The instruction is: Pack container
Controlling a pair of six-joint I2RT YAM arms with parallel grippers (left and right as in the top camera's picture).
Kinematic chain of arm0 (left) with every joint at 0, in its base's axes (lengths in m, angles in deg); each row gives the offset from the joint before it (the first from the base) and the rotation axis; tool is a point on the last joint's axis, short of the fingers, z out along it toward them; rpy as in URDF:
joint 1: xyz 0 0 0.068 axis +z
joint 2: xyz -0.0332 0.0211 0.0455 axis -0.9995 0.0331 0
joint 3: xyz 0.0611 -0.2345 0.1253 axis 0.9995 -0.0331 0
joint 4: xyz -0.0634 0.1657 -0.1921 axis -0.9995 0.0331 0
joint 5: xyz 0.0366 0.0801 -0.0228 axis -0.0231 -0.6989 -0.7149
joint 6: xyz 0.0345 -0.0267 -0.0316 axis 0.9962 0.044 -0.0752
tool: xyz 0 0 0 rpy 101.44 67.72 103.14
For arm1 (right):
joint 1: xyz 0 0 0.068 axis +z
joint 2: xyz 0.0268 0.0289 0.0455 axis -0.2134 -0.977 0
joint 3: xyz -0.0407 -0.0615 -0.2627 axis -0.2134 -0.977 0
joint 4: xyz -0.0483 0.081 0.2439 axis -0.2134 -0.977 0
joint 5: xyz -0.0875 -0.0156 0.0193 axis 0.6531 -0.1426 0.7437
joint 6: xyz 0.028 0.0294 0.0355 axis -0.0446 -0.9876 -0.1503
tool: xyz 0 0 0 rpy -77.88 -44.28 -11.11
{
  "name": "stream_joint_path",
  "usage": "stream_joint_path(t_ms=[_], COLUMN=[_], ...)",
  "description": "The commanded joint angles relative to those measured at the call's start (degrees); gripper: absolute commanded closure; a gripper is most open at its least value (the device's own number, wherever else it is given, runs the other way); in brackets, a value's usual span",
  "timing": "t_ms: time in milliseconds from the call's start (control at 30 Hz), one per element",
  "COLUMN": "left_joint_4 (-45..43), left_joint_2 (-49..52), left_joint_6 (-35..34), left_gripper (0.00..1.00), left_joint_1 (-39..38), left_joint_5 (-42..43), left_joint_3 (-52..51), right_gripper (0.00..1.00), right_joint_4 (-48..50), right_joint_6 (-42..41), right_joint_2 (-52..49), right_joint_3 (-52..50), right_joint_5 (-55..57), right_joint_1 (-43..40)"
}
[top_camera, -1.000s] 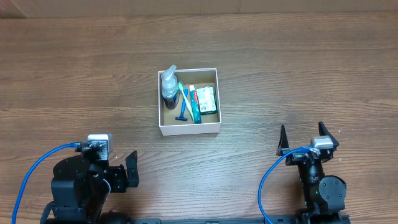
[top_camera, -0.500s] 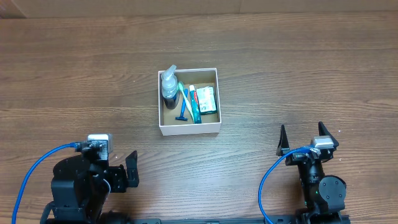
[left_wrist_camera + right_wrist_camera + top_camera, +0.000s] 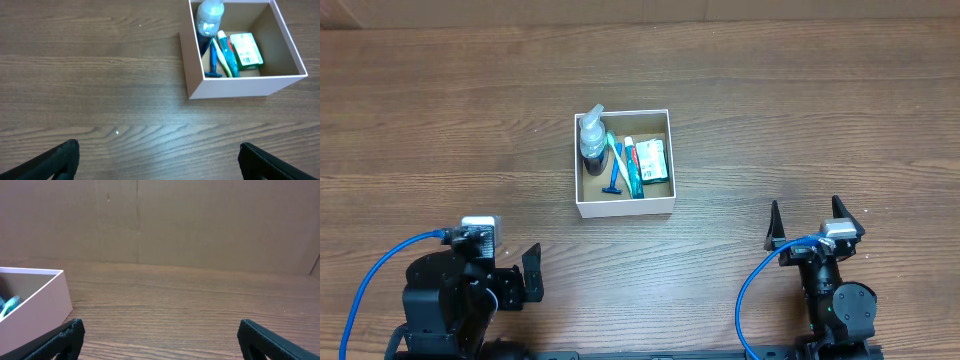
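Container (image 3: 625, 210) sq, open side up, razor (image 3: 613, 180) lengthwise near-far

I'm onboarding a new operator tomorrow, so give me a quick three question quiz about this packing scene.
1. True or false: the left claw and right claw are both open and empty.
2. Which item in the container has a pump top? A) clear bottle B) green box C) blue razor
3. How many claws touch the container?
Key: 1 true; 2 A; 3 none.
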Motion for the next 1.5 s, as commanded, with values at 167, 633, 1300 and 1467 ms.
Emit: stream_joint_path(t_ms=[167,633,1300,1467], left_joint_4=[-7.4,-62.6,-59.8,-59.8], left_joint_2=[-11.3,-29.1,-29.0,-29.0], left_joint_6=[2.0,8.7,4.4,4.4], left_gripper=[0.00,0.00,0.00,0.00], left_joint_1=[1.0,1.1,1.4,1.4], left_joint_5=[-0.4,-1.8,-1.9,-1.9], left_joint_3=[-13.0,-46.9,-50.6,-50.6], right_gripper=[0.00,0.00,0.00,0.00], right_joint_4=[0.2,0.2,0.2,0.2], right_joint_6=[-0.3,-0.3,-0.3,-0.3], right_joint_2=[0.6,0.6,0.6,0.6], right_joint_3=[-0.6,-0.6,-0.6,-0.6], right_joint_5=[-0.2,-0.2,-0.2,-0.2], right_joint_1=[-0.4,-0.4,-0.4,-0.4])
